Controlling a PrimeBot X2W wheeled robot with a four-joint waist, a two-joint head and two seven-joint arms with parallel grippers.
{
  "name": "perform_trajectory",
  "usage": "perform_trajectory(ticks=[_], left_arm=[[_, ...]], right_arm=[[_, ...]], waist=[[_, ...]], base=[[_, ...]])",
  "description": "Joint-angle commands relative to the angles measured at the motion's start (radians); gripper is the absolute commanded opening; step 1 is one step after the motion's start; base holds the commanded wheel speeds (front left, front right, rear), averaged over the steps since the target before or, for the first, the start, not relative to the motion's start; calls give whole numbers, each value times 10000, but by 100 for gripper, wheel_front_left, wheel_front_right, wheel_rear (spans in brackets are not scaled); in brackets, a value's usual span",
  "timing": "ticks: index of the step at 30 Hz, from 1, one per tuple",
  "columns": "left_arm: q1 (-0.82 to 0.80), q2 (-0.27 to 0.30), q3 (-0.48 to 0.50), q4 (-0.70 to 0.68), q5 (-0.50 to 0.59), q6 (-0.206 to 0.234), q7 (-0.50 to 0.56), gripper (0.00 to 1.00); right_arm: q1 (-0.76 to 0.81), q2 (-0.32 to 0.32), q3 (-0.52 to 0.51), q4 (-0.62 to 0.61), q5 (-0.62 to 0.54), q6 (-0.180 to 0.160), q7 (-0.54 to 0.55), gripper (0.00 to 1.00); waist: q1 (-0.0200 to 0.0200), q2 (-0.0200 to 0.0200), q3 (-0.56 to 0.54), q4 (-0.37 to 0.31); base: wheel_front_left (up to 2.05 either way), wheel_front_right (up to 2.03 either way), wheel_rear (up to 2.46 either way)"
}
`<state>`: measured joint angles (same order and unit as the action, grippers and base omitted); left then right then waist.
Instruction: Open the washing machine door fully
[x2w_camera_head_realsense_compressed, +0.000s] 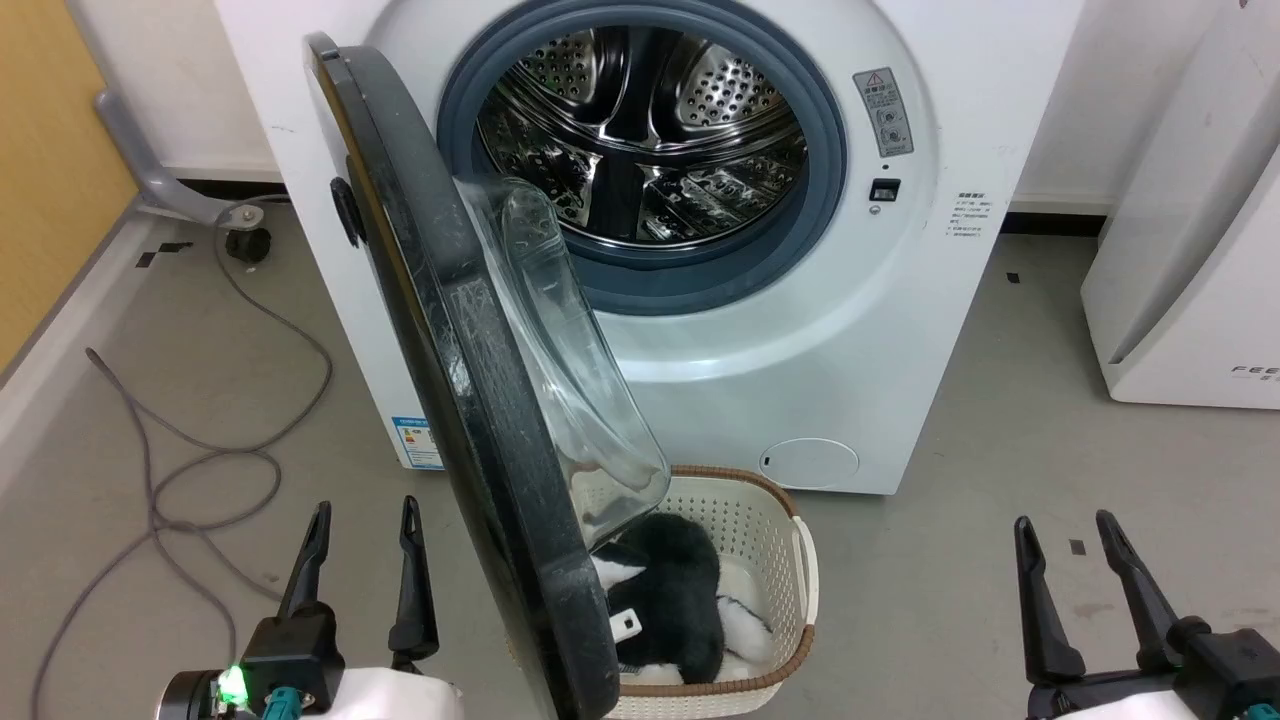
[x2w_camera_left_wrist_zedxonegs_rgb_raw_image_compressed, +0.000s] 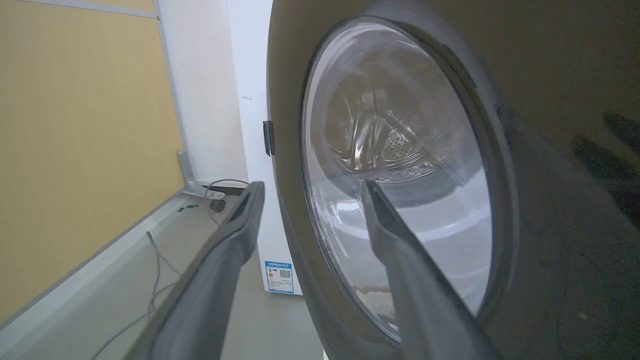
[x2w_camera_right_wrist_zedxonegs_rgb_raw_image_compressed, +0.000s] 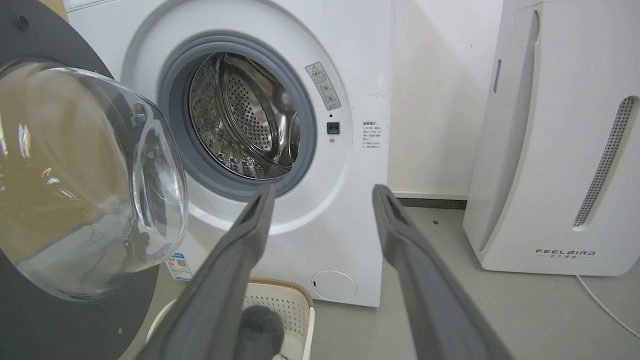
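At left side of washing machine, washing machine door stands swung out about halfway, unheld; more swing seemingly remains. Left gripper, right gripper before machine: fingers spread, empty.

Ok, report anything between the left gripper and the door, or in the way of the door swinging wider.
Nothing visible between them: the left gripper hangs open beside the outer face of the door. That is the side the door must swing to, so the gripper itself probably blocks it.
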<state>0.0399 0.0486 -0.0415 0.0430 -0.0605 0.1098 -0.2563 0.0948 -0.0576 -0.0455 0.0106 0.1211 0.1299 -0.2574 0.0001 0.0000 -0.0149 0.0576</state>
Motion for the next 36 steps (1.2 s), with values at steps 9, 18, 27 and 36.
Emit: perform_trajectory(ticks=[9, 18, 27, 36], left_arm=[[-13, 16, 221, -52, -23, -59, -55, 0], [-707, 23, 818, -1397, -54, -296, -55, 0], [-1429, 19, 395, -3201, 163, -545, -55, 0], [-1736, 18, -820, -4158, 218, -788, -55, 0]], right_arm=[[96, 72, 28, 148, -101, 8, -43, 100], [28, 73, -54, 19, -135, 8, -43, 100], [22, 73, 11, -2, -207, 8, -43, 100], [-11, 73, 26, 46, -251, 8, -43, 100]], waist=[[-1, 0, -18, 79], [-1, 0, 51, 249], [-1, 0, 56, 353], [-1, 0, 38, 290]], base=[[0, 0, 0], [0, 0, 0], [0, 0, 0], [0, 0, 0]])
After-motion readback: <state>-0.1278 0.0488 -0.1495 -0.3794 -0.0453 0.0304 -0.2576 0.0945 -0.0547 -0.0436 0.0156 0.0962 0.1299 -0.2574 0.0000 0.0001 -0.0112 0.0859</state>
